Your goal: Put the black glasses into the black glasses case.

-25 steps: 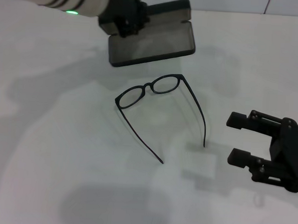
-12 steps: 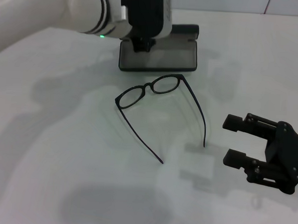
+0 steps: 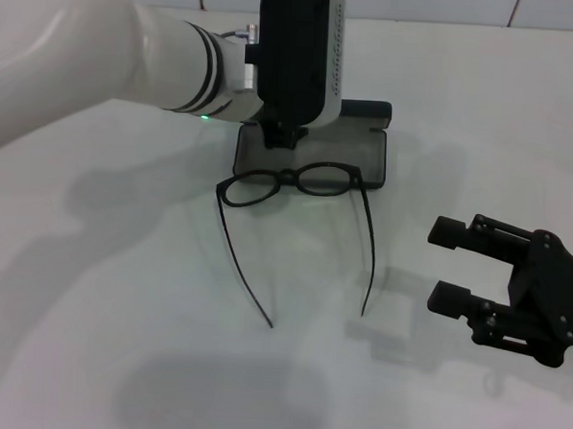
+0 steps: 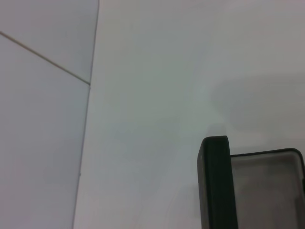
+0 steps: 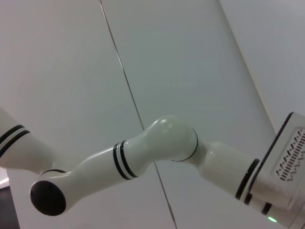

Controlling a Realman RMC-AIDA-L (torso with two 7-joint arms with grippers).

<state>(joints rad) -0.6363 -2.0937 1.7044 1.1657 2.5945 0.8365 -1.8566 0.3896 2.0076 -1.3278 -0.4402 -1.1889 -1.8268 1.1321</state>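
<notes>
The black glasses (image 3: 290, 182) lie unfolded on the white table (image 3: 90, 291), with both temple arms pointing toward me. Their front frame touches the near edge of the open black glasses case (image 3: 368, 165), which lies just behind them with its grey lining up. My left gripper (image 3: 281, 133) sits over the case's left part, mostly hidden under its wrist, and holds the case. In the left wrist view the case (image 4: 215, 186) shows its lid edge and lining. My right gripper (image 3: 438, 265) hovers open at the near right, apart from the glasses.
The left forearm (image 3: 102, 61) stretches in from the far left above the table. The right wrist view shows only the left arm (image 5: 157, 148) against a pale wall. Bare table surface lies to the left of and in front of the glasses.
The left gripper has brought the case nearer and to the right, up against the glasses. The glasses have turned, their temples swinging left. The right gripper has shifted slightly left.
</notes>
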